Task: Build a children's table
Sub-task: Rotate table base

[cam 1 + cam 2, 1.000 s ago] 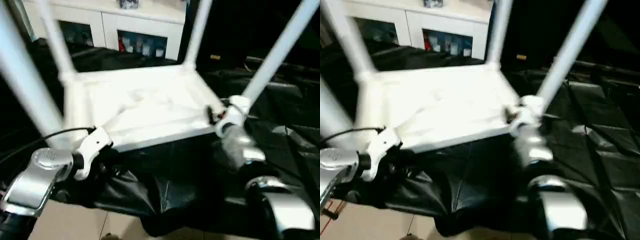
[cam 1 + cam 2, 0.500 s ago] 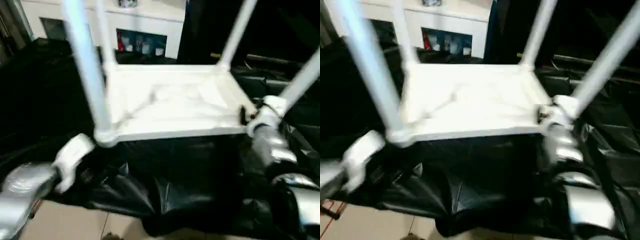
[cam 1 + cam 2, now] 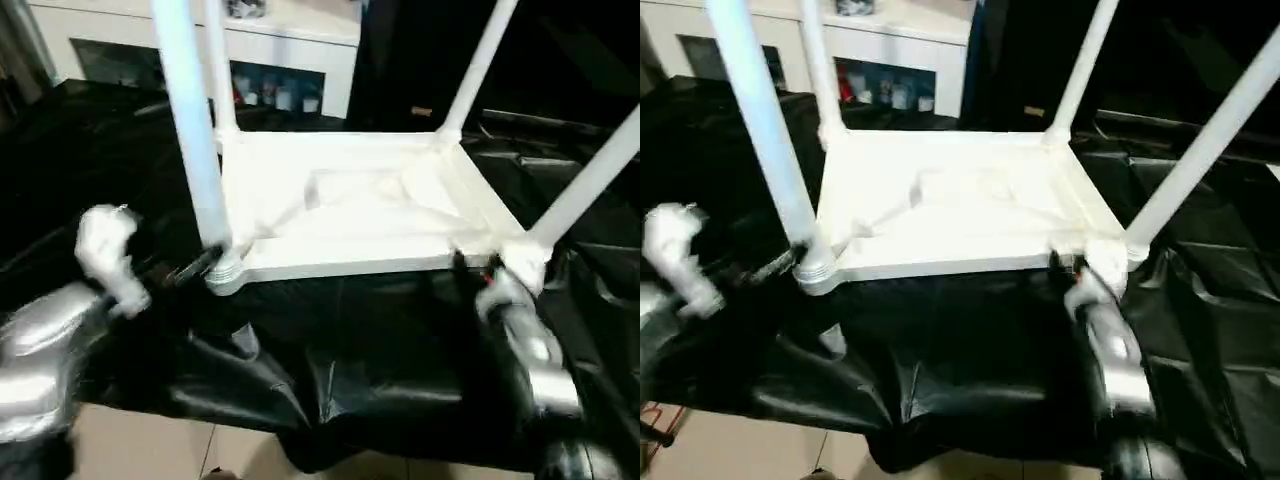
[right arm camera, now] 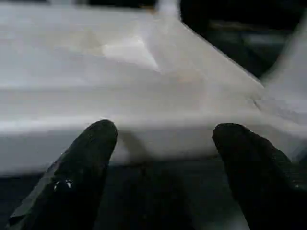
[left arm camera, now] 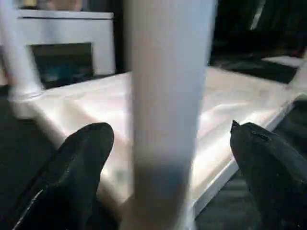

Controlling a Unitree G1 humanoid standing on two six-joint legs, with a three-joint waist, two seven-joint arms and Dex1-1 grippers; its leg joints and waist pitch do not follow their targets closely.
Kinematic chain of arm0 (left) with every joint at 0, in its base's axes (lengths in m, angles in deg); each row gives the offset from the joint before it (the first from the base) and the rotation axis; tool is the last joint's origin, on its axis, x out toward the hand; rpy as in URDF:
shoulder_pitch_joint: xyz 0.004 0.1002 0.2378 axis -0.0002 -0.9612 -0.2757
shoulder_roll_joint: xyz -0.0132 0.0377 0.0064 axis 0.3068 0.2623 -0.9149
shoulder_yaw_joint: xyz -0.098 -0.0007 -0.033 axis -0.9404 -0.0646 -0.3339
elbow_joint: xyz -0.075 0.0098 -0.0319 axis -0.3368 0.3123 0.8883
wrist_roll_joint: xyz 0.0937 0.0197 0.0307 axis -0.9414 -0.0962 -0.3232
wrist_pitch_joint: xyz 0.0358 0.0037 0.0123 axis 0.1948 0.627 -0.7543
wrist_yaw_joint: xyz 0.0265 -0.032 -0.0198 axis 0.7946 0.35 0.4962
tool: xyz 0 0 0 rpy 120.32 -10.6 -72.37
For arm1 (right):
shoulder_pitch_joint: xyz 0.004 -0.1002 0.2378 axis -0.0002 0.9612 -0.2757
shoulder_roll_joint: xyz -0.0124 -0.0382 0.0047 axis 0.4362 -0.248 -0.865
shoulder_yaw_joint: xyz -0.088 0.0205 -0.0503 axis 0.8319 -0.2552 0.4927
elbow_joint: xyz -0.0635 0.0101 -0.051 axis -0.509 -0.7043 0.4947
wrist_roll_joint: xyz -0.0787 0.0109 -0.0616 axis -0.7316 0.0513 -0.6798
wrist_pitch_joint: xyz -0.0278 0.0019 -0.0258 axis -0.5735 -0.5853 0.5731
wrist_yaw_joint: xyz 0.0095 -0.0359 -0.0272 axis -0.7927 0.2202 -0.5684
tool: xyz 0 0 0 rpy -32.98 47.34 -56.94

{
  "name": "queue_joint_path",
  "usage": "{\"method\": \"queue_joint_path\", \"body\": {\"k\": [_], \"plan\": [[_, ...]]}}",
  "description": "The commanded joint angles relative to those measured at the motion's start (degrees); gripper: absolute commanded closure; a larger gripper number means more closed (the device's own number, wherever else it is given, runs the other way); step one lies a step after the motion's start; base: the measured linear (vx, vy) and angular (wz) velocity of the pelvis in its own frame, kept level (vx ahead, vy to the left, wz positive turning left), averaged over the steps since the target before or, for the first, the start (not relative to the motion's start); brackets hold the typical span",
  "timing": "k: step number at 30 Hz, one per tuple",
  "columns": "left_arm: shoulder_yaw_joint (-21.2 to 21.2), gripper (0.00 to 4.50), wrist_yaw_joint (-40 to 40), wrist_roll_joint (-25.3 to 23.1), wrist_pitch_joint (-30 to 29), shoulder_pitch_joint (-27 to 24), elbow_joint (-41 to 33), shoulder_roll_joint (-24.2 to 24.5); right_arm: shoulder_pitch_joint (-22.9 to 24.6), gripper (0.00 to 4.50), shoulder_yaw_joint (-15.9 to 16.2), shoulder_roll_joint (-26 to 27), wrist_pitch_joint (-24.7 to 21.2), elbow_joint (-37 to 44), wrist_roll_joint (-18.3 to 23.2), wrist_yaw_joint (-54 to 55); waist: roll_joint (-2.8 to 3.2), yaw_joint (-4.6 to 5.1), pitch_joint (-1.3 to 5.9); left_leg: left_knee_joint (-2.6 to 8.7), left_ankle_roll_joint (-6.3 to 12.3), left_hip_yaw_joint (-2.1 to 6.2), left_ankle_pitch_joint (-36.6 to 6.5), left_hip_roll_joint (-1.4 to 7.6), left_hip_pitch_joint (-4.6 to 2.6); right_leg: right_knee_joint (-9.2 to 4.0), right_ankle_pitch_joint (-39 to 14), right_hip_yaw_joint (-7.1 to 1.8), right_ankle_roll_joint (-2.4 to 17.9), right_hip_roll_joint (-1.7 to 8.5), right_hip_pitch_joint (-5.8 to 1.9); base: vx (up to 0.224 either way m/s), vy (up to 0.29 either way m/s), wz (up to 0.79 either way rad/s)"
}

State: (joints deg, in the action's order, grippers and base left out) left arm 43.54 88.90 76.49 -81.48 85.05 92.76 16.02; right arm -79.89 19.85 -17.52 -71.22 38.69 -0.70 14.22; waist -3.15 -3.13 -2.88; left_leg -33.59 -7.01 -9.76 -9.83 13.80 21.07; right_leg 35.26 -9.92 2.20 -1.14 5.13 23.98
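Note:
The children's table lies upside down on the black cloth, its white tabletop (image 3: 350, 200) showing its underside. All four white tube legs stand up from the corner sockets: near-left leg (image 3: 190, 130), far-left leg (image 3: 220, 70), far-right leg (image 3: 475, 70) and near-right leg (image 3: 590, 180). My left gripper (image 5: 170, 134) is open, and the base of the near-left leg (image 5: 165, 96) stands between its fingers (image 5: 76, 177) without touching them. At the front rim by the near-right corner, my right gripper (image 4: 166, 132) is open and holds nothing.
A black cloth (image 3: 350, 350) drapes the work table and hangs over its front edge. Below that edge is beige floor tile (image 3: 150, 450). A white cabinet (image 3: 280, 40) with small items in it stands behind the table.
The table has shifted to the right and turned. My left arm has risen and turned, and its gripper now reaches the near-left leg's base. The right gripper stays by the near-right corner.

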Motion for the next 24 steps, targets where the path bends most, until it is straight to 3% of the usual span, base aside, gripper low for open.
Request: {"method": "queue_joint_path", "body": {"k": [1,5,6,10,11,13,14,16,19,20,24], "plan": [[1.1,0.03,0.2,1.8,0.7,1.9,1.2,-1.3,1.2,0.8,-0.7,0.0,-3.9,1.8,-2.0,4.1,0.63,0.19,3.68,3.94,-0.98,-1.33,-15.3,-1.74,-0.31,-3.83,-11.3,-1.1,7.8,0.17,-2.5,0.0,0.0,0.0],[2.0,0.03,0.5,3.4,0.6,5.8,3.7,-4.0,0.8,0.8,-0.9,0.0,-6.4,1.1,-2.5,6.8,0.6,0.63,3.68,3.83,-0.87,-1.38,-15.6,-1.83,-0.33,-3.92,-11.9,-1.05,7.6,0.18,-2.49,0.0,0.0,0.0],[2.4,0.03,-0.4,3.0,0.3,7.9,5.7,-4.8,-1.1,0.8,-0.1,-0.4,-7.3,-1.2,-2.9,6.1,0.24,0.79,3.61,3.83,-0.65,-1.39,-16.0,-1.88,-0.23,-3.99,-13.2,-0.98,7.4,0.16,-2.49,0.0,0.0,0.0],[4.0,0.03,3.4,5.8,-4.1,8.4,4.5,-5.0,-5.2,0.8,1.8,-1.1,-9.1,-6.1,-3.7,3.4,0.71,1.11,3.78,3.62,-0.75,-1.39,-15.9,-1.73,-0.38,-3.79,-13.0,-0.94,8.1,0.37,-2.4,0.0,0.0,0.0],[4.9,0.03,6.7,9.9,-9.2,7.0,1.2,-4.3,-7.9,0.8,2.5,-1.2,-9.9,-8.7,-4.4,2.4,0.73,1.12,3.79,3.61,-0.72,-1.4,-15.3,-1.73,-0.27,-3.64,-12.0,-0.98,8.6,0.39,-2.52,0.0,0.0,0.0],[5.1,0.03,7.5,11.1,-10.7,6.5,0.3,-4.1,-8.6,0.8,2.6,-1.1,-10.2,-9.2,-4.7,2.4,0.64,0.92,3.91,3.41,-0.15,-1.62,-13.1,-1.64,-0.44,-3.17,-7.9,-1.04,10.4,0.28,-2.47,0.0,0.0,0.0],[6.1,0.03,10.9,14.8,-15.5,4.0,-3.3,-2.0,-11.2,0.8,2.4,-1.1,-10.5,-11.6,-4.9,1.9,0.08,0.88,3.86,3.45,0.04,-1.69,-12.9,-1.56,-0.43,-3.19,-7.4,-1.02,10.6,0.26,-2.52,0.0,0.0,0.0],[6.8,0.03,12.6,16.3,-17.6,2.8,-5.1,-0.9,-12.3,0.8,2.3,-1.1,-10.5,-12.7,-4.8,1.6,0.29,1.05,3.9,3.48,0.19,-1.58,-10.9,-1.69,-0.16,-2.7,-5.9,-0.94,11.0,0.23,-2.92,0.0,0.0,0.0],[7.9,0.03,15.6,21.2,-23.6,-0.2,-10.1,2.2,-14.5,0.8,3.2,-1.3,-10.4,-14.9,-5.1,0.2,-0.57,1.12,3.84,3.39,0.4,-1.76,-11.2,-1.68,-0.17,-2.72,-7.0,-0.96,10.8,0.25,-2.99,0.0,0.0,0.0],[8.2,0.03,16.4,23.5,-26.7,-1.7,-13.2,3.6,-15.8,0.8,3.7,-1.4,-10.1,-16.5,-5.3,-0.9,-0.49,1.39,3.74,3.52,0.05,-1.66,-11.3,-1.64,-0.03,-2.87,-9.0,-0.92,10.2,0.33,-2.93,0.0,0.0,0.0],[9.5,0.03,16.4,25.0,-29.5,-3.4,-17.2,4.8,-18.2,0.8,4.6,-1.0,-9.4,-19.3,-6.1,-3.3,-0.51,1.7,3.49,3.56,-0.73,-1.68,-14.1,-1.53,-0.27,-3.16,-12.2,-0.96,9.6,0.22,-2.59,0.0,0.0,0.0]]}}
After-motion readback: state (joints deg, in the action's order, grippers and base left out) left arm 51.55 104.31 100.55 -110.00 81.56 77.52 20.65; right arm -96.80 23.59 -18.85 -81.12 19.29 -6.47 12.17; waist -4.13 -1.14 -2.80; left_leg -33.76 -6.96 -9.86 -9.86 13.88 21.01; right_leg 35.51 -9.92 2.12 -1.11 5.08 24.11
